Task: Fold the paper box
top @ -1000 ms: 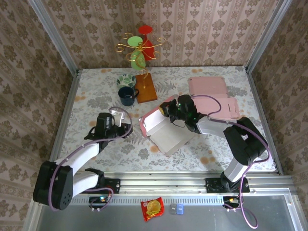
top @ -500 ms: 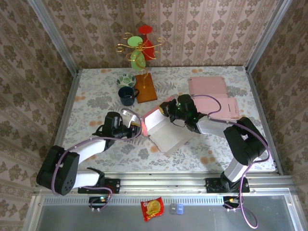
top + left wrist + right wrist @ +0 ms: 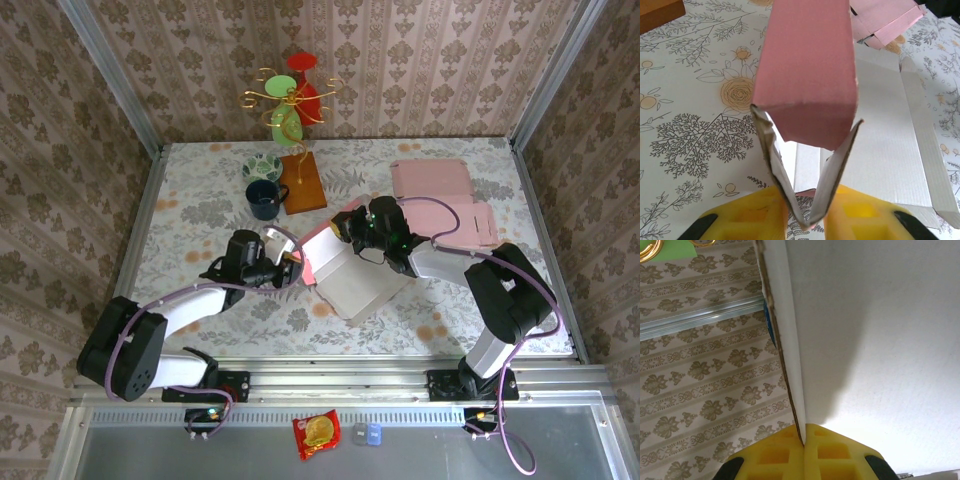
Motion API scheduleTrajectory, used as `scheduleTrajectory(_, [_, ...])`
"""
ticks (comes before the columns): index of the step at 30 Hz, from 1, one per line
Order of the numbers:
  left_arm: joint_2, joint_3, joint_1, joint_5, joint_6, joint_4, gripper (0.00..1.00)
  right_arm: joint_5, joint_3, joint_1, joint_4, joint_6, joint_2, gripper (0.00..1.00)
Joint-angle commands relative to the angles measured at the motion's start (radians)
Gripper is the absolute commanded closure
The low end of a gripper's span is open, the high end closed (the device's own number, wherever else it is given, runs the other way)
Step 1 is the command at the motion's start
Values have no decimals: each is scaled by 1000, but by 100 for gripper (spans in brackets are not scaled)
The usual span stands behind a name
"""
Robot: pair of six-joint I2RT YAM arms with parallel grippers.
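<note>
Where the near rail runs below the table (image 3: 180, 215), a red snack packet (image 3: 316, 433) lies at 6 o'clock. Just beyond, near the table's middle, the left gripper (image 3: 290, 263) reaches in from 8 o'clock and meets the paper box (image 3: 345, 275) at its 9 o'clock edge. In the left wrist view its yellow fingers (image 3: 757, 217) stand narrowly apart, one against each face of a doubled flap that splays upward in a V, so the claw is closed down onto that flap. The box lies partly unfolded on the table, pale inside up, its pink left wall raised. At the box's 12 o'clock edge the right gripper (image 3: 350, 228) has its jaws fully closed, pinching the thin edge of a cardboard wall. Farther out, at 2 o'clock, a second pink box (image 3: 440, 195) lies flat. At 11 o'clock stand a dark mug (image 3: 265, 200), a wooden block (image 3: 303, 182) just beside it, a patterned bowl (image 3: 262, 165) behind, and farthest, a wire stand (image 3: 290, 100) with red and green pieces.
</note>
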State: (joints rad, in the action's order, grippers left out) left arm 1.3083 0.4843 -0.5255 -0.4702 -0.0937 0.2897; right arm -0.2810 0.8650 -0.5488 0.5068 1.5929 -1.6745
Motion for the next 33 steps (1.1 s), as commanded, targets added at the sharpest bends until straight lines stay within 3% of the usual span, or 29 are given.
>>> scheduleTrajectory(1, [-7, 16, -24, 26, -6, 35, 76, -1, 24, -8, 20, -4, -10, 100])
scheduleTrajectory(5, [-8, 20, -38, 62, -42, 39, 80, 11, 23, -8, 29, -4, -2, 100])
scheduleTrajectory(13, [-36, 19, -77, 143, -82, 45, 75, 53, 4, -17, 70, 15, 12, 100])
scheduleTrajectory(22, [-76, 19, -78, 82, -32, -28, 68, 36, 10, -10, 67, 13, 6, 100])
scheduleTrajectory(29, [-60, 29, -78, 56, -35, -26, 71, 37, 7, -8, 83, 16, 0, 100])
scheduleTrajectory(33, [-63, 37, -91, 80, -42, -30, 64, 44, 6, -8, 119, 16, -4, 100])
